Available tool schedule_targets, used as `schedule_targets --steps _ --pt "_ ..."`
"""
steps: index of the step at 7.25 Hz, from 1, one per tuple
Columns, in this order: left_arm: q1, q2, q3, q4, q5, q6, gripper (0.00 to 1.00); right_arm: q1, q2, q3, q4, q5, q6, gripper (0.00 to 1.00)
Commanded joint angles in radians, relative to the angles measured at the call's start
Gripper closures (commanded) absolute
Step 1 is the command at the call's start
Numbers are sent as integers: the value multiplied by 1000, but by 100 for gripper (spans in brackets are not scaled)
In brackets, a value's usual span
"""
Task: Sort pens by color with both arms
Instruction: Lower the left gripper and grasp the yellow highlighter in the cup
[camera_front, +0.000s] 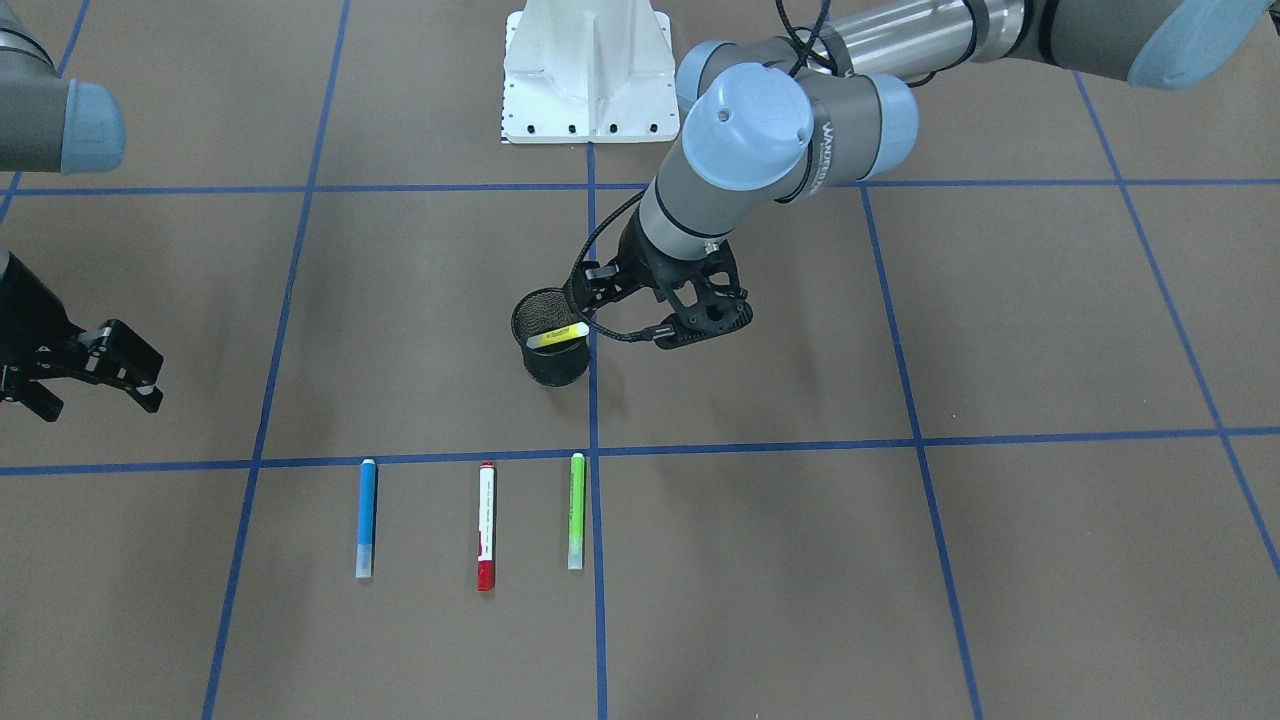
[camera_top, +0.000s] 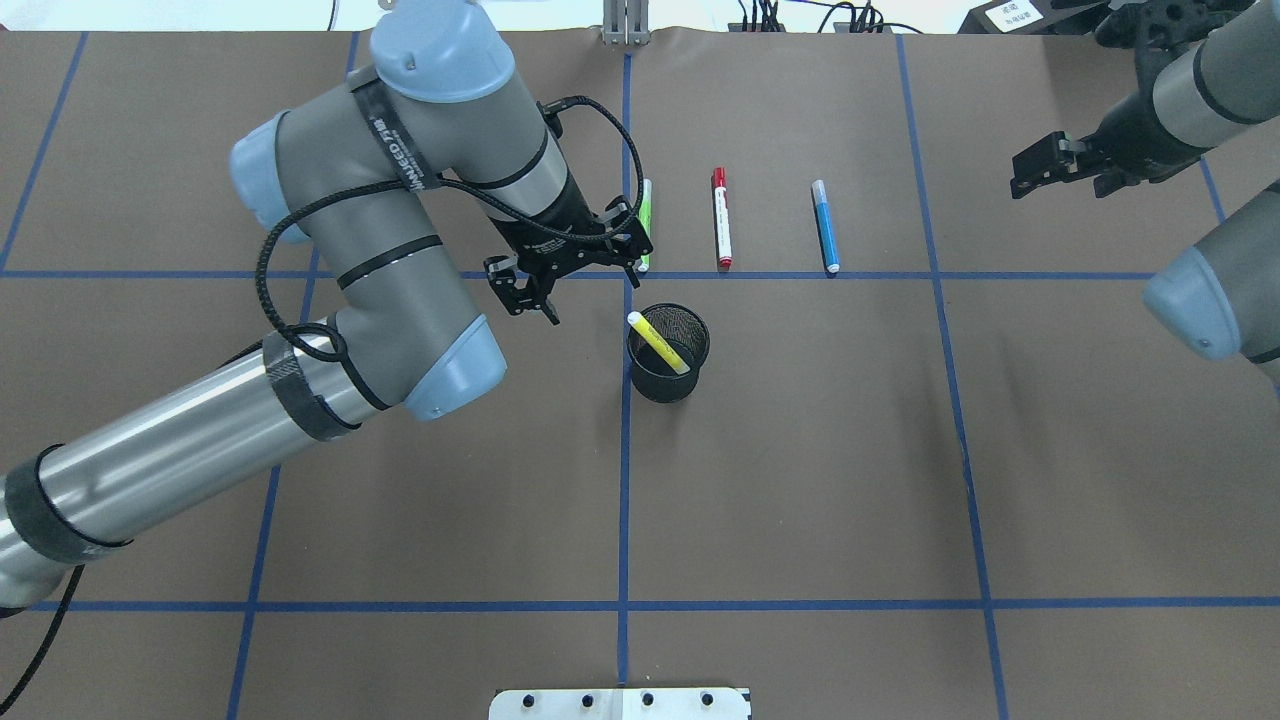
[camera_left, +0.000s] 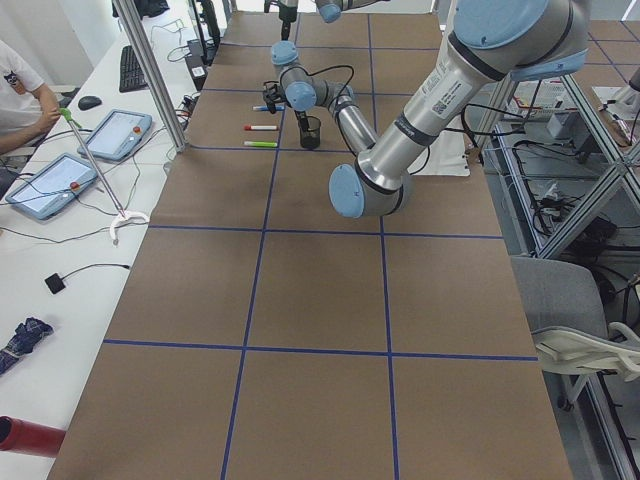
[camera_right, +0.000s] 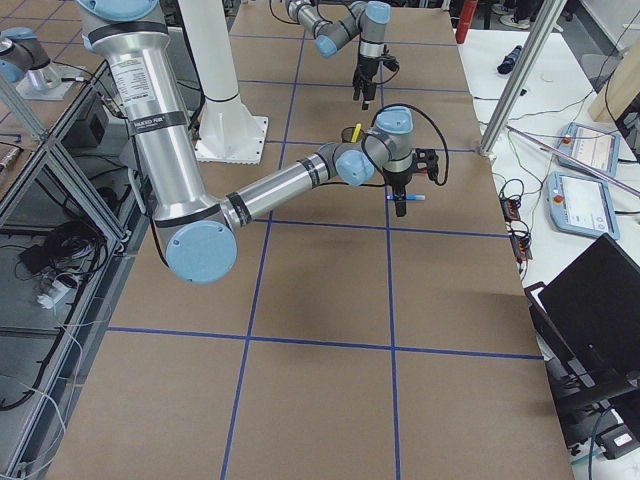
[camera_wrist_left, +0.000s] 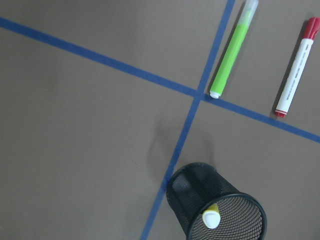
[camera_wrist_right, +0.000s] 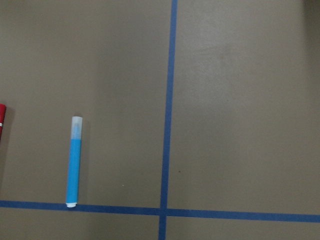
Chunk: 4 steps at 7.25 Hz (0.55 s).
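Left gripper (camera_top: 578, 272) wide open and empty, just beside yellow pen (camera_top: 659, 344) aslant in mesh cup (camera_top: 661, 386)

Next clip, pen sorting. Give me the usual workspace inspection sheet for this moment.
Surface: brown mat with a blue tape grid, flat.
Job's things: blue pen, red-and-white pen and green pen lie parallel in a row; yellow pen leans inside the black mesh cup.
Clutter: nothing seen.
Grippers: left gripper open, empty, near the cup; right gripper open, empty, off to the side.
Cables: black cable loops around the left arm.
Surroundings: white mounting base; a person at a side bench with tablets.
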Motion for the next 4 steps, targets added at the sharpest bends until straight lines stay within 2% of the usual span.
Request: schedule_targets --steps 1,2,4 --pt "14 -71 116 -31 -1 -23 10 19 -35 -3 -2 5 -50 2" --pt "16 -71 162 -98 0 -23 11 27 -44 -10 -3 10 -76 2" --pt "16 -75 176 -107 -1 -23 20 36 -46 -27 -2 31 -97 2"
